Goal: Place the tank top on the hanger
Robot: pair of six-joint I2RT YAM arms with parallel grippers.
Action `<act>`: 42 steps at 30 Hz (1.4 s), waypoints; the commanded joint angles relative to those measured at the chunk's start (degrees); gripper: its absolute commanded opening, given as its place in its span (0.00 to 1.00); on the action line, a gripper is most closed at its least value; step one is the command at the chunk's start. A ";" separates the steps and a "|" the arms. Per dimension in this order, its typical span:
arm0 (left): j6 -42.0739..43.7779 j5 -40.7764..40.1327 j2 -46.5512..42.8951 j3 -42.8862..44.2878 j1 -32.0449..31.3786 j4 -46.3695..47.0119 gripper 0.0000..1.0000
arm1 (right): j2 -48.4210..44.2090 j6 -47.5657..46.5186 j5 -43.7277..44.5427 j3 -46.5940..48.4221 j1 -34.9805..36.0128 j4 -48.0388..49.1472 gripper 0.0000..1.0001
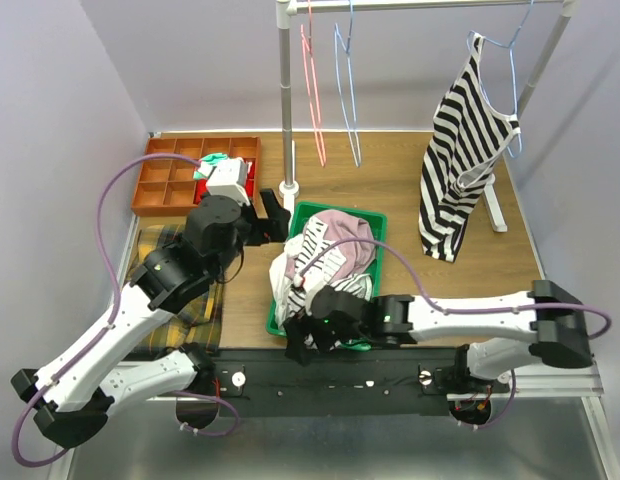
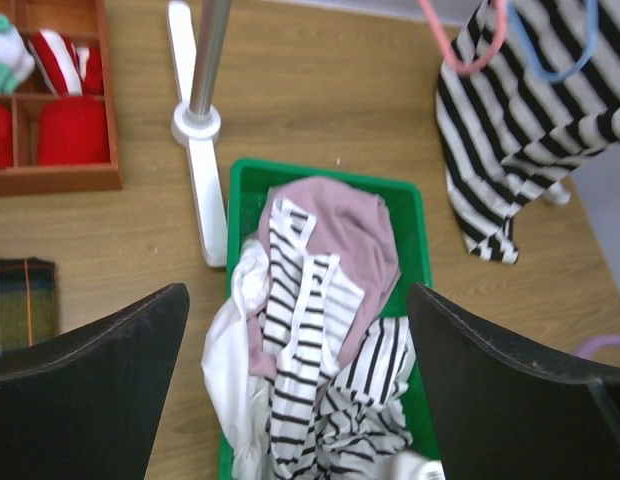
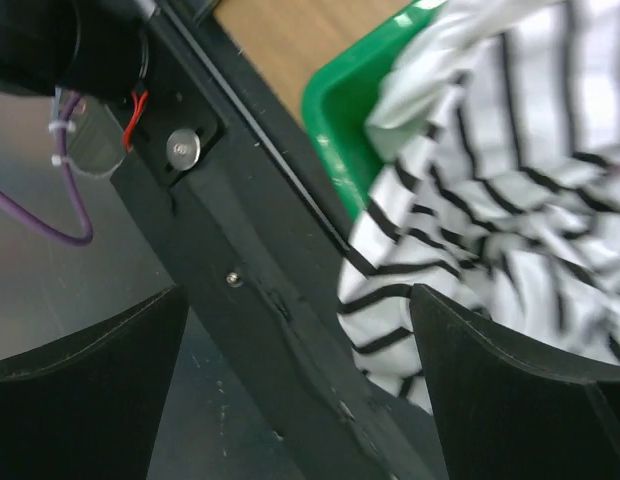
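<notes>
The tank top (image 1: 328,262), white with thin dark stripes, lies crumpled in a green basket (image 1: 337,209). It also shows in the left wrist view (image 2: 295,340) and in the right wrist view (image 3: 510,210), where it spills over the basket's front rim. The empty light-blue hanger (image 1: 347,95) hangs on the rail at the back, and its lower loop shows in the left wrist view (image 2: 548,76). My left gripper (image 1: 275,215) is open and empty above the basket's back left (image 2: 300,400). My right gripper (image 1: 300,345) is open and empty at the basket's front left corner, beside the tank top's hanging edge (image 3: 300,400).
A pink garment (image 1: 342,226) lies on the pile. A bold-striped top (image 1: 458,170) hangs at the right on another blue hanger. A pink-red hanger (image 1: 314,90) hangs beside the rack pole (image 1: 286,100). An orange compartment tray (image 1: 165,185) and a plaid cloth (image 1: 185,300) lie at the left.
</notes>
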 commanded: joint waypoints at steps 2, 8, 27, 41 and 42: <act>2.47 -3.58 -0.02 6.07 0.83 -2.28 0.99 | 10.56 0.26 -6.75 4.62 2.88 8.24 1.00; 3.35 -3.23 0.77 7.04 1.09 -2.81 0.99 | 16.83 0.26 -6.76 7.70 5.08 9.57 1.00; 4.06 -3.05 1.04 6.68 2.06 -3.07 0.99 | 25.18 0.95 0.90 12.63 7.72 3.15 1.00; 4.14 -2.52 0.25 5.37 2.41 -2.72 0.99 | 14.29 4.04 6.35 -1.68 -13.60 4.20 1.00; 4.14 -2.35 0.25 5.37 2.41 -2.72 0.99 | 13.50 3.69 6.35 -2.31 -15.38 4.37 1.00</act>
